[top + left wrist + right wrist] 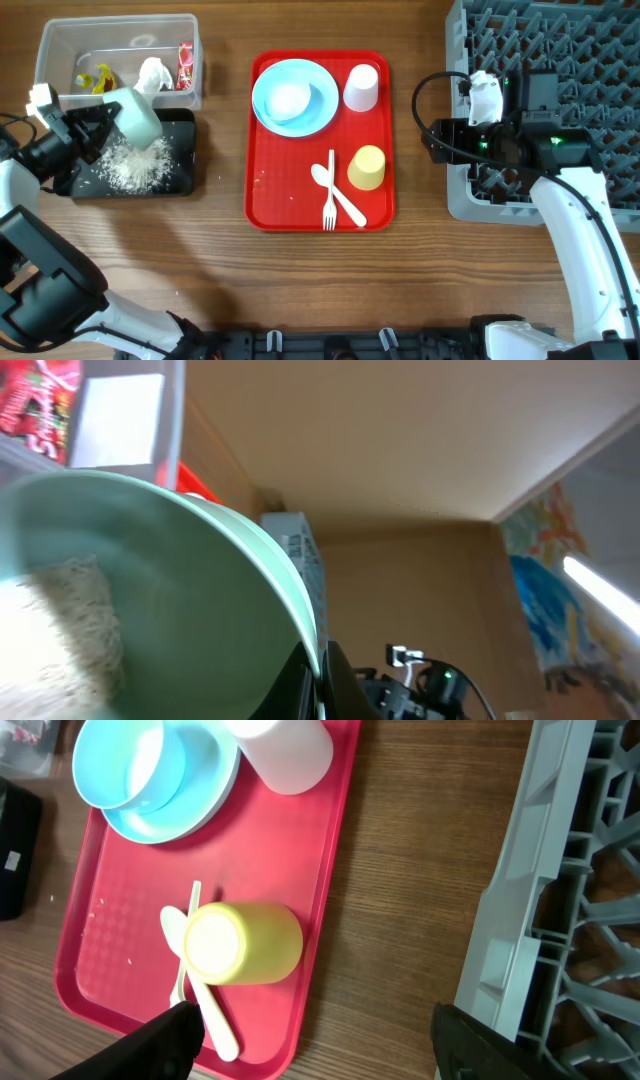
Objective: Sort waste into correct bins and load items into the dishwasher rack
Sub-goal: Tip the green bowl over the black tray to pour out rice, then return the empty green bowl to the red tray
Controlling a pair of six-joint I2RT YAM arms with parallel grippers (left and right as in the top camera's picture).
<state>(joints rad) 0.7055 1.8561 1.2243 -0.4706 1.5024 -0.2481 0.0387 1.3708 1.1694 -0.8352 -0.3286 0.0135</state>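
Observation:
My left gripper [105, 118] is shut on the rim of a pale blue-green bowl [137, 115], tilted over the black tray [185, 160]. White rice grains [135, 165] lie heaped in that tray. In the left wrist view the jaws [320, 670] pinch the bowl's rim [180, 590], and some rice [70, 620] clings inside. The clear tub [60, 45] holds tissue [152, 75], yellow scraps [100, 78] and the red-print wrapper [185, 65]. My right gripper [435, 140] is open and empty at the left edge of the grey rack [560, 60]; its fingers [315, 1040] spread over bare table.
The red tray [290, 190] holds a blue plate [320, 110] with a second bowl [285, 97], an upturned white cup [361, 88], a yellow cup [367, 167] on its side, and a white fork [329, 200] and spoon [340, 195].

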